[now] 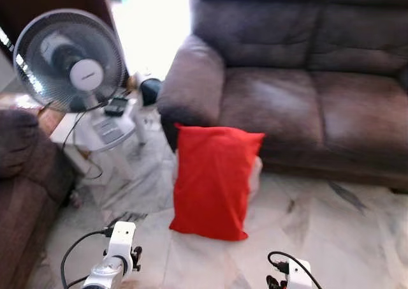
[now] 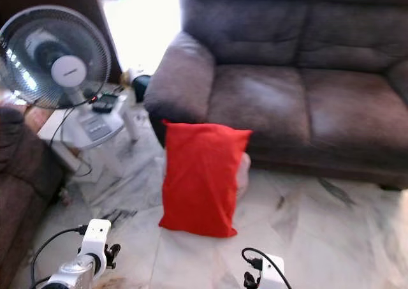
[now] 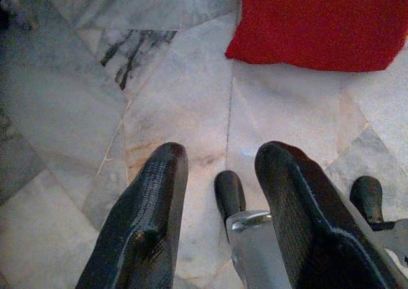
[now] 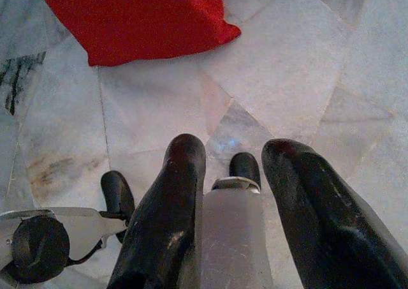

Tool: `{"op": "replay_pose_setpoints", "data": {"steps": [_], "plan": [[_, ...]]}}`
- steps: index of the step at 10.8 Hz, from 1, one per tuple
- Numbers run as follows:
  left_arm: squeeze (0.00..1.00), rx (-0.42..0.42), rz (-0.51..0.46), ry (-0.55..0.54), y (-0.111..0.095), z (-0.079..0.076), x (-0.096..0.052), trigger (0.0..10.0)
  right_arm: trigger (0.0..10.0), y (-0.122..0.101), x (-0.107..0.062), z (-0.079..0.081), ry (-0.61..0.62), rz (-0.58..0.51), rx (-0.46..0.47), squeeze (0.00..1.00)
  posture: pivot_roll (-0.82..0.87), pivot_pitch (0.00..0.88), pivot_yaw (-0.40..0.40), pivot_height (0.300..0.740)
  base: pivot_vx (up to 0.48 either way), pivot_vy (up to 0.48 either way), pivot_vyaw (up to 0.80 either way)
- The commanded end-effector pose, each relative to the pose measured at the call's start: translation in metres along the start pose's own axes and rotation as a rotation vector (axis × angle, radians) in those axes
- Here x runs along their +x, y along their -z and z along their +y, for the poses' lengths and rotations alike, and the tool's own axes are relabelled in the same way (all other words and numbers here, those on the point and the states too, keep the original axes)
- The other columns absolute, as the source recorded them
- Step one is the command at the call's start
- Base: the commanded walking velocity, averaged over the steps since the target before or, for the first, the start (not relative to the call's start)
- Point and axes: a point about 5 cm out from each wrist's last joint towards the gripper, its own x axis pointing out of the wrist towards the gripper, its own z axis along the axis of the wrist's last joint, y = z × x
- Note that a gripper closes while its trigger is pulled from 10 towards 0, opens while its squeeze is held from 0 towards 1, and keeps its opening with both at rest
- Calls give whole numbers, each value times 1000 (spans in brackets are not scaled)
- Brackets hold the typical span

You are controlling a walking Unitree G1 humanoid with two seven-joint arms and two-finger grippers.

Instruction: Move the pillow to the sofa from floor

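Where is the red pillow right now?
In the eye views the red pillow stands on the marble floor in the middle, propped against the sofa front near its armrest, ahead of both grippers.

The head stereo pair looks forward and down at the sofa (image 1: 299, 66) and floor (image 1: 319, 231). Each wrist camera faces the floor closely; all views share the red pillow (image 1: 213, 180).

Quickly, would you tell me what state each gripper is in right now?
Left gripper: open, holding nothing, above the floor short of the pillow.
Right gripper: open, holding nothing, also short of the pillow.
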Motion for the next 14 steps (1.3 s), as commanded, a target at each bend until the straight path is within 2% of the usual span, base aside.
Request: {"op": "replay_pose_setpoints", "data": {"steps": [1,9,14], "plan": [[0,-10,17,-5,6,2,-1,10000,10000,4,-1,0,2,16,1,0,1,74,11,740,281,0,0],[0,-4,21,1,5,2,-1,10000,10000,4,0,1,4,16,-4,0,2,76,12,740,282,0,0],[0,-7,19,4,5,0,-1,10000,10000,3,-1,0,-2,17,-11,0,0,77,-2,740,0,0,0]]}}
